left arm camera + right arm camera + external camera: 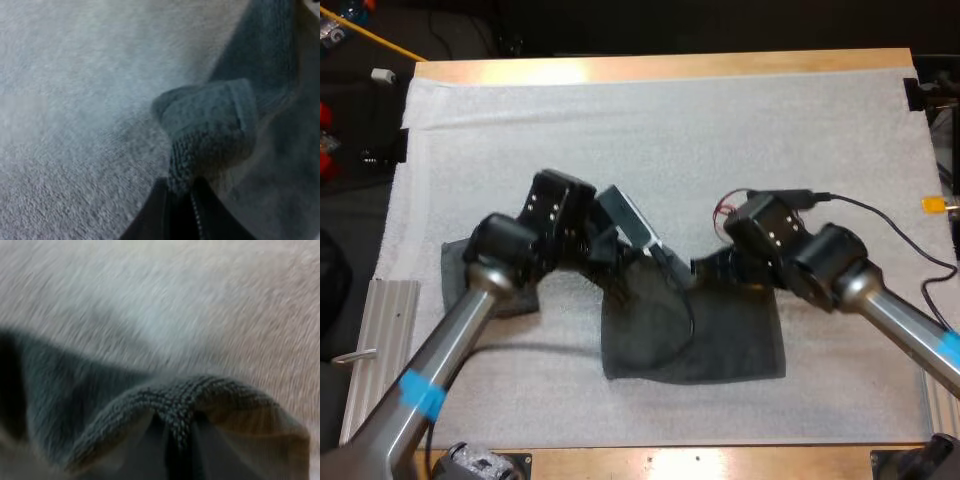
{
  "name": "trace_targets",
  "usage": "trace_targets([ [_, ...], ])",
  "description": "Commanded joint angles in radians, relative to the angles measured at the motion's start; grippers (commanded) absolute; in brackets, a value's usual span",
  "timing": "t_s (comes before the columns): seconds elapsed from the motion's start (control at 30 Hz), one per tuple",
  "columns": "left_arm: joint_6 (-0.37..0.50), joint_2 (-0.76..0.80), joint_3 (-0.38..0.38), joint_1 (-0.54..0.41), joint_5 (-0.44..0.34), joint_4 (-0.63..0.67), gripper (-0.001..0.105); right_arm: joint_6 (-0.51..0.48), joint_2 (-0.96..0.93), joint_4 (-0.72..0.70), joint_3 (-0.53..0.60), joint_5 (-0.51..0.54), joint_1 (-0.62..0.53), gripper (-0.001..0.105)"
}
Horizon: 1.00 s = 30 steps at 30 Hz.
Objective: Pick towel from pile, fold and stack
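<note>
A dark grey-green towel (720, 340) lies spread on the white mat (720, 140) at front centre, its far edge lifted. My left gripper (660, 262) is shut on the towel's far left corner; in the left wrist view the fingers (200, 220) pinch a rolled bit of the towel (210, 120). My right gripper (708, 270) is shut on the far right part of the same edge; its fingers (150, 450) squeeze a ridge of the towel (185, 400) from both sides. A second dark towel (455, 272) lies at the left, partly hidden under my left arm.
A ribbed metal rail (388, 335) runs along the table's left side beside the mat. The wooden table edge (670, 66) borders the mat at the far side. Bare mat stretches beyond both grippers.
</note>
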State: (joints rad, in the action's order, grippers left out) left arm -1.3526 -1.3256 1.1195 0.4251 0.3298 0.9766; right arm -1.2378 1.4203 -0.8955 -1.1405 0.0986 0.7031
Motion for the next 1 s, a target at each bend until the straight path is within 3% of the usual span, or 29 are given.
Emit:
trace_targets([
  [0.0, 0.009, -0.029, 0.003, -0.024, 0.035, -0.024, 0.0, 0.022, 0.014, 0.034, -0.001, 0.002, -0.026, 0.0],
  [0.37, 0.009, -0.223, 0.003, -0.064, 0.044, -0.158, 0.0, 0.049, 0.114, 0.115, -0.001, -0.032, -0.152, 0.0],
  [0.63, -0.001, -0.275, 0.003, -0.064, -0.213, -0.237, 0.0, 0.054, 0.137, 0.185, -0.001, -0.03, -0.197, 0.001],
  [0.73, -0.027, -0.275, 0.005, -0.064, -0.281, -0.289, 0.014, 0.068, 0.137, 0.248, -0.001, -0.033, -0.205, 0.023],
  [0.8, -0.05, -0.275, 0.017, -0.064, -0.332, -0.292, 0.043, 0.109, 0.137, 0.286, -0.001, -0.06, -0.211, 0.054],
  [0.87, -0.081, -0.275, 0.027, -0.064, -0.379, -0.29, 0.073, 0.111, 0.137, 0.306, -0.001, -0.066, -0.211, 0.073],
  [0.9, -0.098, -0.275, 0.034, -0.064, -0.416, -0.28, 0.077, 0.102, 0.134, 0.309, -0.001, -0.064, -0.211, 0.077],
  [0.97, -0.105, -0.271, 0.043, -0.064, -0.457, -0.251, 0.069, 0.09, 0.126, 0.294, -0.001, -0.064, -0.21, 0.077],
])
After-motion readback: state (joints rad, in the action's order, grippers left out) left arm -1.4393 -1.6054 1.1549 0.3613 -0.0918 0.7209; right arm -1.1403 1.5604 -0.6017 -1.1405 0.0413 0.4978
